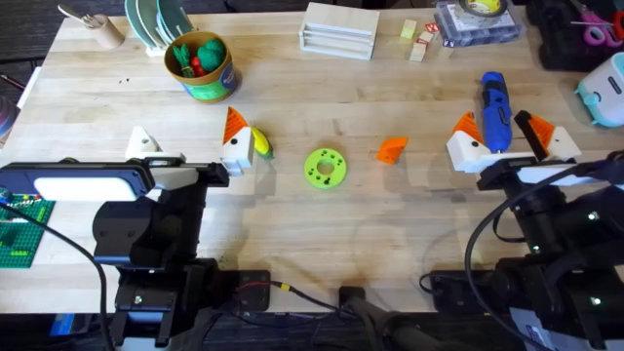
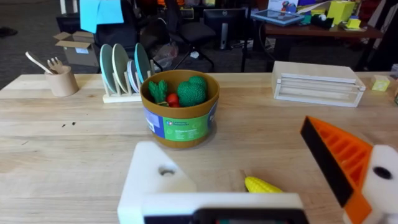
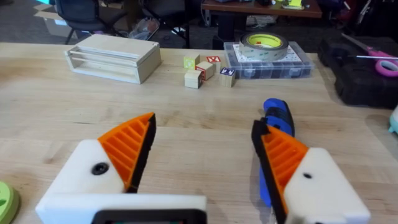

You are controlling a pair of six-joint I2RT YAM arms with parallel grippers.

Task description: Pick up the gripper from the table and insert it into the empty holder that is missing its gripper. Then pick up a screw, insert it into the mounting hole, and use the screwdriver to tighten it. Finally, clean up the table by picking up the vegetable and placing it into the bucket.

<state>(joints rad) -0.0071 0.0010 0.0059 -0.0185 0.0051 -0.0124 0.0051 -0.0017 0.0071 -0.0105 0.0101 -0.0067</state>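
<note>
Lime-green disc (image 1: 325,167), plate rack (image 1: 156,21), tape (image 3: 263,43)

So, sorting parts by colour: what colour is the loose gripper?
Orange gripper, clearest in the overhead view.

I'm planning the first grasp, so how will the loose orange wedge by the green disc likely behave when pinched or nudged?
The orange wedge looks like small hard plastic, so it is probably light and stiff. Its sloped faces may let it squirt out of a pinch. It lies flat on the bare table, so a nudge would more likely slide it than roll it.

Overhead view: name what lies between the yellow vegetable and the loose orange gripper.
The lime-green disc with holes lies between the vegetable and the gripper, seen overhead.
</note>
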